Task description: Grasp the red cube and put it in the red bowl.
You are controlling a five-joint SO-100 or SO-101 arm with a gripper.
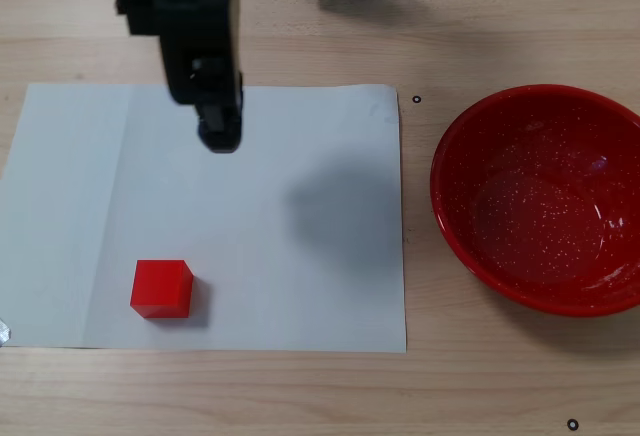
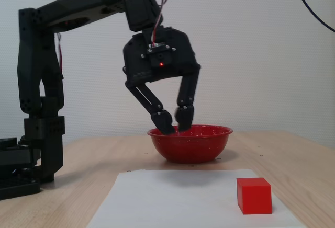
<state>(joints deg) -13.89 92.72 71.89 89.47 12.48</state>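
The red cube (image 1: 161, 288) sits on a white sheet of paper (image 1: 300, 256), near its front left corner in the top-down fixed view. It also shows in the side fixed view (image 2: 254, 195). The red bowl (image 1: 441, 171) stands on the table to the right of the paper and is empty; in the side view it (image 2: 191, 147) lies behind the gripper. My black gripper (image 1: 220, 139) hangs in the air above the paper's far part, well away from the cube. In the side view the gripper (image 2: 175, 126) has its fingertips nearly together and holds nothing.
The table is light wood (image 1: 320, 396). The arm's black base (image 2: 31, 160) stands at the left in the side view. Small black marks dot the table near the bowl (image 1: 416, 99).
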